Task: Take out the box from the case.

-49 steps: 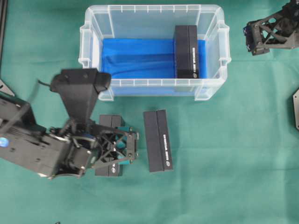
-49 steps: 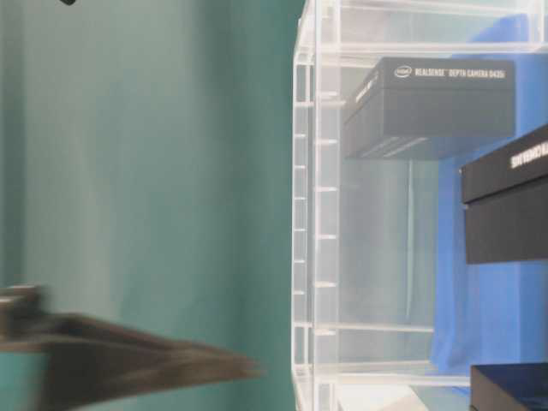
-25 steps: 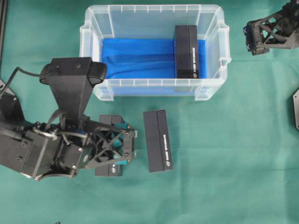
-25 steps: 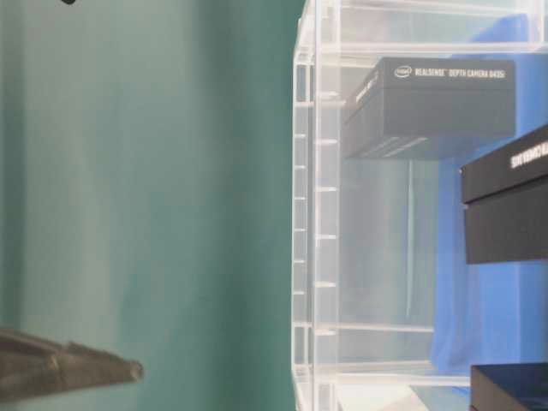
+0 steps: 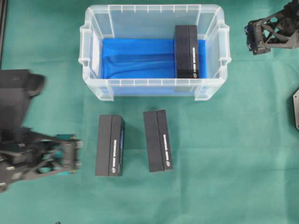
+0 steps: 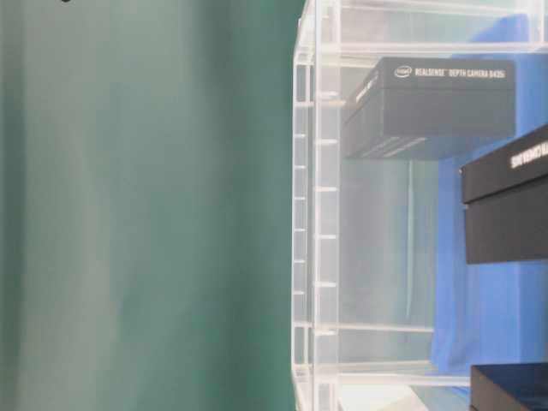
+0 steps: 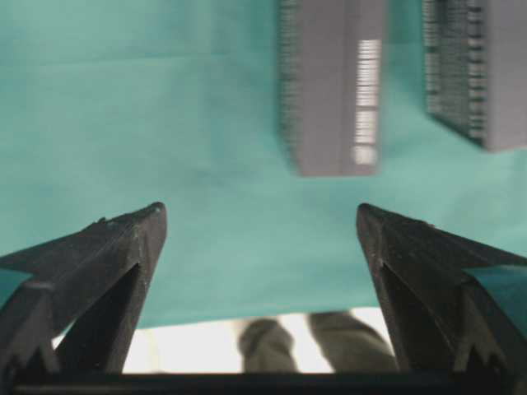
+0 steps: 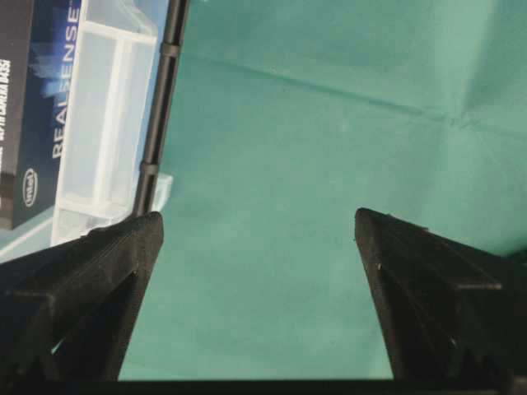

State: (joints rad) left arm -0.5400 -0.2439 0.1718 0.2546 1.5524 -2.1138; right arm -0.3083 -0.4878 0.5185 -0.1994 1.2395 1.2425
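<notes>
A: Left gripper [image 5: 74, 156] has pulled back off the box it was over. It sits at the left edge of the overhead view now, jaws spread wide, nothing between them. It has also gone from the table-level view.

B: So the near box [image 5: 110, 151] is released?

A: Yes. It lies flat on the green cloth [image 5: 233, 163] in front of the case [image 5: 154, 82], clear of the gripper. Second box [image 5: 158, 147] lies just beside it, not touching. The wrist view shows both ahead of the open fingers [image 7: 99, 255].

B: Anything left inside?

A: One box [image 5: 187, 51], lying on the blue lining [image 5: 135, 56] against the right end of the case. Hasn't shifted.

B: Right gripper [image 5: 254, 39]?

A: Parked off the case's right corner, same spot as before. Jaws wide open, empty. Its wrist view shows bare cloth between the fingers [image 8: 90, 280] and the case edge at left.

B: Read on the task?

A: Two out, one to go, I'd say. The remaining box is nearer the right arm, so that looks the likelier reach.
</notes>
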